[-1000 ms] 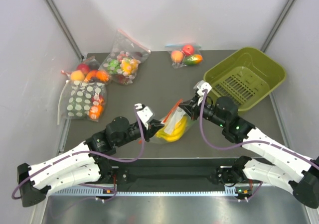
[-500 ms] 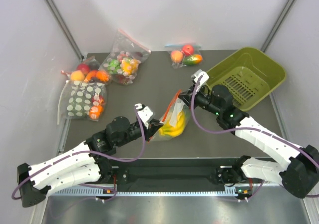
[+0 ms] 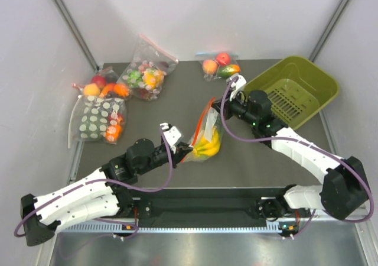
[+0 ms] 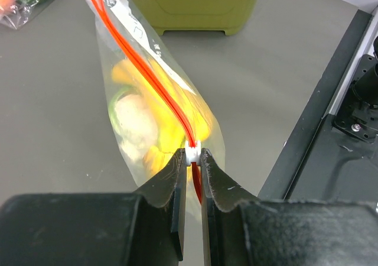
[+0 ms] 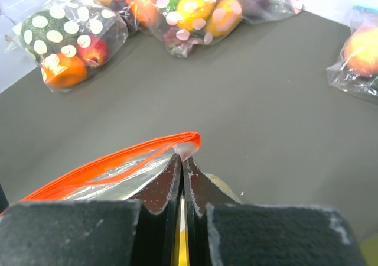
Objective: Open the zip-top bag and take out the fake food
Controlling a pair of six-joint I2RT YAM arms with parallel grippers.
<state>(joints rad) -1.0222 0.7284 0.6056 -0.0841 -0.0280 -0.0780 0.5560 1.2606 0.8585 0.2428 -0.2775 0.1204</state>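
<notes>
The clear zip-top bag (image 3: 206, 135) hangs stretched between both grippers, its red-orange zip strip (image 4: 140, 59) running up and away. Inside it show the fake food: yellow bananas (image 3: 207, 146) and a pale green-white leafy head (image 4: 134, 119). My left gripper (image 4: 193, 155) is shut on the white zip slider at the bag's near end. The far top corner of the bag (image 5: 188, 148) is pinched in my right gripper (image 5: 182, 159), whose jaws are shut on the plastic just under the strip. In the top view the right gripper (image 3: 216, 108) holds the bag's upper end and the left gripper (image 3: 188, 152) its lower end.
An olive green basket (image 3: 289, 91) stands at the back right. A small bag of fruit (image 3: 220, 65) lies behind the right gripper. At the left lie a white-dotted bag (image 3: 99, 119), a clear bag of fruit and a bag of multicolour pieces (image 3: 145, 74).
My right gripper has moved back with the bag's corner, pulling the bag taller and tauter. The left gripper has stayed where it was on the slider.
</notes>
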